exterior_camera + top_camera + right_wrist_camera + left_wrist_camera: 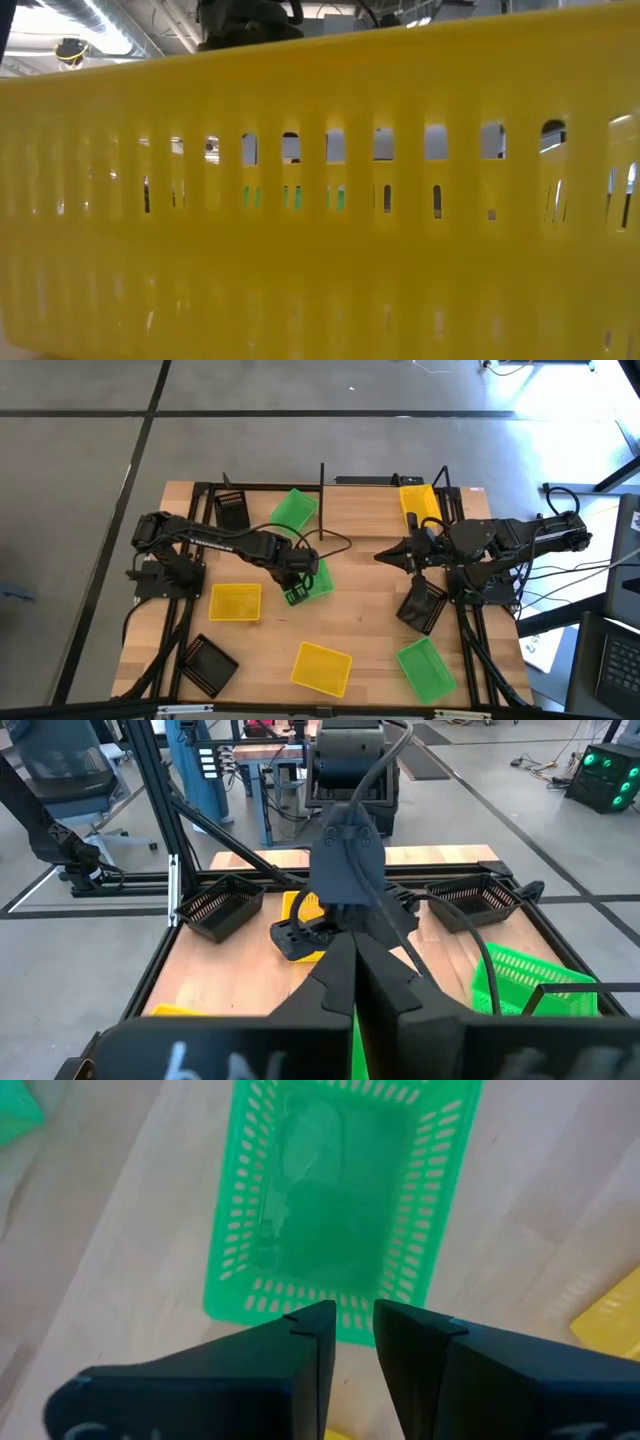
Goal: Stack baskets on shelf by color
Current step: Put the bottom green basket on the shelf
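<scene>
A green basket (318,578) (330,1200) rests on its bottom on the wooden tabletop at mid-table. My left gripper (296,588) (350,1330) points steeply down over the basket's short end wall, open by a narrow gap with nothing between the fingers. My right gripper (380,556) (355,945) hangs shut and empty, high over the table's right half. Near the far edge, by the shelf's thin black posts (322,485), sit a black basket (232,510), a second green one (296,508) and a yellow one (418,502).
Loose on the table lie two yellow baskets (235,601) (321,667), two black ones (208,664) (423,605) and a green one (426,668). A yellow basket's slotted wall (320,200) fills the low view. Bare wood lies at the centre right.
</scene>
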{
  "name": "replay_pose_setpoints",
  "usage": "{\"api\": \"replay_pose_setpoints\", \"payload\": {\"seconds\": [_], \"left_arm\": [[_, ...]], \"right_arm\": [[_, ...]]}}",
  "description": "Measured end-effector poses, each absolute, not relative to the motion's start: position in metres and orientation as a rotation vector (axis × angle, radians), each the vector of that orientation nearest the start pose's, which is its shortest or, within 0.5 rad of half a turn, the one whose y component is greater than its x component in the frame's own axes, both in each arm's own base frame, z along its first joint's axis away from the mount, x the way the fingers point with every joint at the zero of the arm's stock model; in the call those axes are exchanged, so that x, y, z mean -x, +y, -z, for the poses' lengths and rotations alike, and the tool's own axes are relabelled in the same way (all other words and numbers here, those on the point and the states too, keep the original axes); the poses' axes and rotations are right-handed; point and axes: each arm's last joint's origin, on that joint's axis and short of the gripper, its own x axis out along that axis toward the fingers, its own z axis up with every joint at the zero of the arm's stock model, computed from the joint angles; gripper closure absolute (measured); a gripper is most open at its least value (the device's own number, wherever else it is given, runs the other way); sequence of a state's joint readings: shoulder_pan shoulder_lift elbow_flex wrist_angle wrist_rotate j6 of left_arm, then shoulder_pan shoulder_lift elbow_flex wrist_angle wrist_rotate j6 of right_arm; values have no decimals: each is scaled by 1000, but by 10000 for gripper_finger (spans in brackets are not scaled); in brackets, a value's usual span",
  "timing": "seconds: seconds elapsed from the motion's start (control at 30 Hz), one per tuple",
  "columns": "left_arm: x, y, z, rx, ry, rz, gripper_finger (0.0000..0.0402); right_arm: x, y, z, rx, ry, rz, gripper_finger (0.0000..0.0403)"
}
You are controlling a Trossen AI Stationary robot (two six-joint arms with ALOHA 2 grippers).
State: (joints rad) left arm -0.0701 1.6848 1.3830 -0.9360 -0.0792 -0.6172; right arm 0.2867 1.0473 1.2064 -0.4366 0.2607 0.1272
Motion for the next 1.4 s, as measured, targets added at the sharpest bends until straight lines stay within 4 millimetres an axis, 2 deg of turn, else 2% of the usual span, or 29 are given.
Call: {"api": "replay_pose_setpoints", "payload": {"seconds": [0.4,0.6,0.8,1.07,1.4], "left_arm": [[-341,-40,-261,436,1103,-311,339],[-350,-45,-254,431,1074,-297,341],[-358,-46,-239,419,1098,-300,344],[-372,-50,-224,433,1101,-216,344],[-375,-50,-218,392,1108,-203,344]], "right_arm": [[-206,53,-404,-53,269,-8,402],[-206,53,-404,-53,268,-8,402],[-206,53,-405,-56,262,-8,402],[-202,52,-408,-85,246,-6,402],[-197,50,-411,-90,231,-8,402]]}}
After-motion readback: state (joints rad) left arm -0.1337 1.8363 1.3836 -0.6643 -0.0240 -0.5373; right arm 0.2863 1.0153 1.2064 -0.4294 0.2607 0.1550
